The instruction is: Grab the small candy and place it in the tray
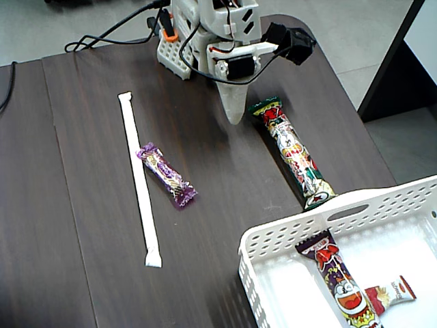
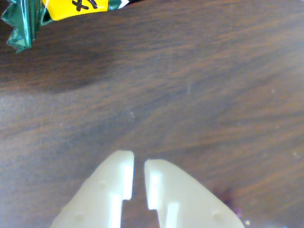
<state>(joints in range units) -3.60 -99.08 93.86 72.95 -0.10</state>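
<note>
Fixed view: candy (image 1: 390, 293) already lying in tray (image 1: 287, 236), partly under a stick (image 1: 339, 280). End effector (image 1: 234, 117) hanging over worktop (image 1: 218, 178), risking grabbing the wrong sweet. Wrist view: end effector (image 2: 138, 166) nearly closed, gripping nothing.

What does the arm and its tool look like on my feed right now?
The arm is white printed plastic with black servo blocks set into it, an orange part near its base and black cables looping across it and off over the table. A black box, probably the camera, sticks out on one side. The tool has two cream, slightly translucent fingers that taper to blunt tips, with ribbed inner faces.
</note>
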